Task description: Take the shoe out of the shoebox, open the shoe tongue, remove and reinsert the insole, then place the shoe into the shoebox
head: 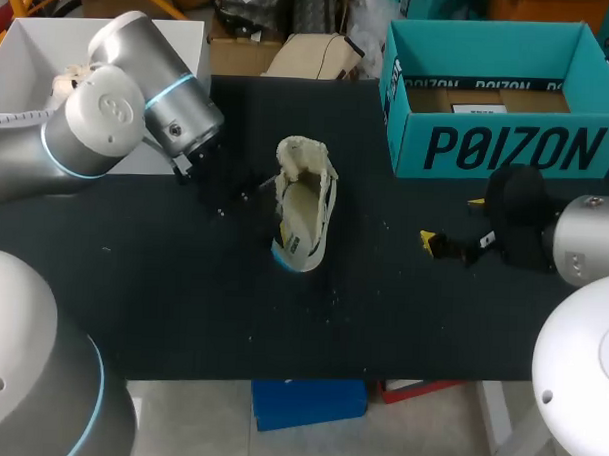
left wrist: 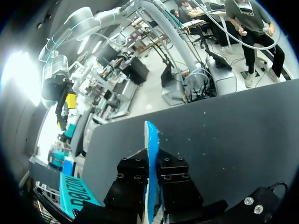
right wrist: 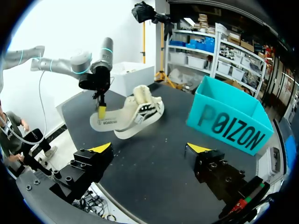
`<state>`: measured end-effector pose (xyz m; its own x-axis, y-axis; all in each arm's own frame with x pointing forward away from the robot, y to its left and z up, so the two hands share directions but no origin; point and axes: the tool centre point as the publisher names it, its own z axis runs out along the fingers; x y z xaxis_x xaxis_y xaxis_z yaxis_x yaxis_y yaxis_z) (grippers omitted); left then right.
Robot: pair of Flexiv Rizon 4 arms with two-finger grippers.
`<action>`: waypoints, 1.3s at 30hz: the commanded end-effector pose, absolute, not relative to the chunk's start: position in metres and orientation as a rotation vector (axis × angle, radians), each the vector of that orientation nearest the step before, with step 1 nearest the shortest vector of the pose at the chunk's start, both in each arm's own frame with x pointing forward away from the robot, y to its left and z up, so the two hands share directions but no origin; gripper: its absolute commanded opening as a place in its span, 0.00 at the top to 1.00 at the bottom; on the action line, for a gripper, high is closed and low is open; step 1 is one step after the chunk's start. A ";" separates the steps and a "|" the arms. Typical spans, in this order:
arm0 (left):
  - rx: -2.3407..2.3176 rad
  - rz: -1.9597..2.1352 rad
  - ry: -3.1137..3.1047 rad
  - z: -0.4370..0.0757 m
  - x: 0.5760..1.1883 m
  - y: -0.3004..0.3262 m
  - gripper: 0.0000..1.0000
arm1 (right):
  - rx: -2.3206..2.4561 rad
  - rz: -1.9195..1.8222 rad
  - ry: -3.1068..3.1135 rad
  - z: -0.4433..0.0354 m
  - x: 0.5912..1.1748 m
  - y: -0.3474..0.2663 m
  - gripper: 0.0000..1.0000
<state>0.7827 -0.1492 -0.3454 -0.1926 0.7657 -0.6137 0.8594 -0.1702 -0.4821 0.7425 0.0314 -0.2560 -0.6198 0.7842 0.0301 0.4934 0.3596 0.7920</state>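
Black desk (head: 182, 304) with the teal shoebox (head: 508, 145) at its far right corner, lid off. No shoe in it, just some brown card and a white label at the bottom, as far as I can see.

The pale sneaker (head: 303, 213) lies mid-desk, well apart from the box. Its long axis runs far edge to near edge, toe towards the near edge I think.

The white insole (right wrist: 105, 122) is held over the sneaker, one end above the toe. Can't tell if its other end is in the shoe.

Left hand (right wrist: 101, 108) is just beside the sneaker and clamped on the insole, which shows edge-on between the fingers in its wrist view. Right hand (head: 452, 221) is fingers apart, holding nothing, nearer the box. So I'd say reinserting is the left arm's job, feeding the insole along that axis
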 end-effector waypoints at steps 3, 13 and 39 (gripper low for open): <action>1.916 -1.301 1.942 -0.347 0.789 -0.152 1.00 | 1.123 1.138 2.275 -0.257 0.743 0.032 0.00; 1.857 -1.242 1.910 -0.353 0.809 -0.165 1.00 | 1.123 1.138 2.275 -0.257 0.743 0.032 0.00; 1.684 -1.146 2.063 -0.379 0.869 -0.176 1.00 | 1.123 1.138 2.275 -0.257 0.743 0.032 0.00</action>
